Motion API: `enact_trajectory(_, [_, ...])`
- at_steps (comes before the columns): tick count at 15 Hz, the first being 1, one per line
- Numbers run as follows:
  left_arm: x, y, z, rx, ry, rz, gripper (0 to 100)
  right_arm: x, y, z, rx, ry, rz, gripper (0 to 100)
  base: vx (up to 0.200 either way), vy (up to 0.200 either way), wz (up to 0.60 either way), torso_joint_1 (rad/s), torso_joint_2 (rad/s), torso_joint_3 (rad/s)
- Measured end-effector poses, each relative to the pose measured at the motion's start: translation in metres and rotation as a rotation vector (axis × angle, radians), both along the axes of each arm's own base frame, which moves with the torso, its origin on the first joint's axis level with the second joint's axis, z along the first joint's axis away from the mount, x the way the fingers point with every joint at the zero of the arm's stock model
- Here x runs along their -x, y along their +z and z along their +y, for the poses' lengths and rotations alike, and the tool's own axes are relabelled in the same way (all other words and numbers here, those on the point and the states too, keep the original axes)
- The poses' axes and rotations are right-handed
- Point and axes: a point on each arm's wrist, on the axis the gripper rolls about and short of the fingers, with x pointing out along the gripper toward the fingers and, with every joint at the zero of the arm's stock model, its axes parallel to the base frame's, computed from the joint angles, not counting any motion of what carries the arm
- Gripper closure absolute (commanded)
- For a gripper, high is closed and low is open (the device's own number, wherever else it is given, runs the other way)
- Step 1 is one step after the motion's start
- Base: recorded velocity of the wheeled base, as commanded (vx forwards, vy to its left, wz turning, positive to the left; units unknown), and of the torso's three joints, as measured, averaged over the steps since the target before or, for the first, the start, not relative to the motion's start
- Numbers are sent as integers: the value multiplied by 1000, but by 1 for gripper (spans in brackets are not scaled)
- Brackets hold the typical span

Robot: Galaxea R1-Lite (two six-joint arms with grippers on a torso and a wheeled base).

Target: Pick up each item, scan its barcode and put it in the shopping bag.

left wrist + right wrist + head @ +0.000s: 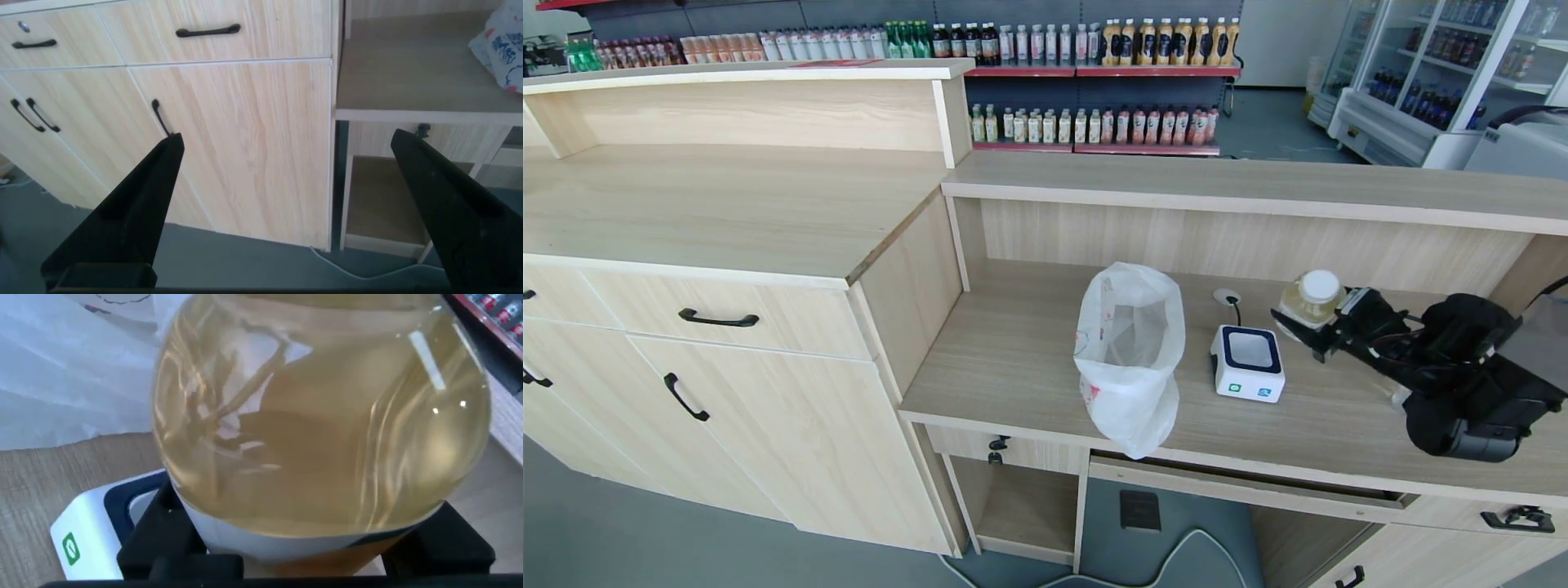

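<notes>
A clear bottle of yellowish liquid with a white cap [1312,300] is held upright over the counter, just right of the white barcode scanner [1248,362]. My right gripper [1319,328] is shut on that bottle; up close the bottle [323,416] looms large, with the scanner [102,531] below it. The white plastic shopping bag [1129,353] stands open to the left of the scanner. My left gripper [286,204] is open, down in front of the cabinet doors with nothing between its fingers.
The wooden checkout counter [1029,359] has a raised back ledge [1258,184] and a taller cabinet unit [727,220] to the left. A cable runs from the scanner to a grommet [1226,296]. Drink shelves stand behind.
</notes>
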Motion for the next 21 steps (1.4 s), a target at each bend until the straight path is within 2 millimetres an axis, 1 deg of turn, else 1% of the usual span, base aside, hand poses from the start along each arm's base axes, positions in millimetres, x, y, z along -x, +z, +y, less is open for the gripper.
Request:
enact_trajectory(2, [0,0,0,0,0,0,0,23,35,-10,-92,-89,15,100,0,0,0,0,0,0])
enact_trajectory(4, [0,0,0,0,0,0,0,57,76,-16,-188,-222,34,100,0,0,0,0,0,0])
enact_trajectory(5, [0,0,0,0,0,0,0,76,89,-18,-226,-293,53,100,0,0,0,0,0,0])
enact_trajectory(6, [0,0,0,0,0,0,0,100,99,-20,-267,-391,74,100,0,0,0,0,0,0])
enact_trajectory(7, [0,0,0,0,0,0,0,127,102,-21,-308,-506,103,100,0,0,0,0,0,0])
enact_trajectory(9, [0,0,0,0,0,0,0,172,107,-21,-398,-812,100,100,0,0,0,0,0,0])
enact_trajectory(10, [0,0,0,0,0,0,0,188,111,-21,-434,-934,73,100,0,0,0,0,0,0])
enact_trajectory(11, [0,0,0,0,0,0,0,200,116,-19,-456,-995,50,100,0,0,0,0,0,0])
enact_trajectory(13, [0,0,0,0,0,0,0,214,125,-14,-464,-997,0,100,0,0,0,0,0,0])
enact_trajectory(14, [0,0,0,0,0,0,0,218,127,-13,-463,-995,-6,100,0,0,0,0,0,0])
enact_trajectory(15, [0,0,0,0,0,0,0,220,129,-11,-465,-987,-15,100,0,0,600,2,-2,2])
enact_trajectory(18, [0,0,0,0,0,0,0,220,132,-2,-455,-944,-25,100,0,0,600,-4,-4,4])
enact_trajectory(21, [0,0,0,0,0,0,0,210,130,5,-451,-902,-8,100,0,0,600,7,2,2])
